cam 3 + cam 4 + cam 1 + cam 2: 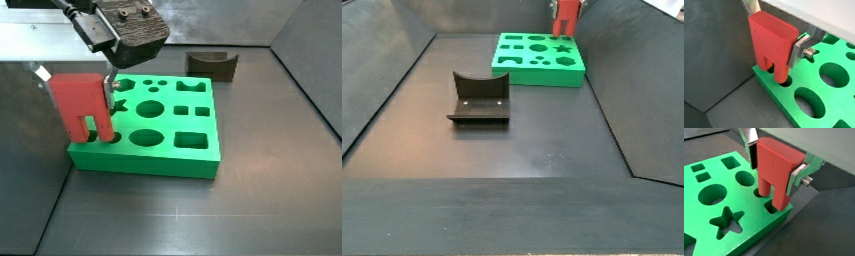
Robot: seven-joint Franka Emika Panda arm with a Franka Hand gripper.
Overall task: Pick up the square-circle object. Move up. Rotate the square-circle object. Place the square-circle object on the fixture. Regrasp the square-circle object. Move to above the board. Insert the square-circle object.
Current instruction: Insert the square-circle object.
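End effector (pixel 774 165) clamps red square-circle object (pixel 775 170) upright between silver fingers (pixel 799 175), over corner of green board (pixel 711 178). 2 legs point down, tips just above holes. Fixture (pixel 477 97) well apart.

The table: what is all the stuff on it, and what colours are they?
board: one, bright green, flat on the dark floor, with star, round and square holes.
square-circle object: one, red, upright at a corner of the board, its two legs just above the holes there.
fixture: one, dark grey, on the floor apart from the board, with nothing on it.
pincer: one, silver fingers with dark pads, above the board's corner, shut on the square-circle object's upper body.
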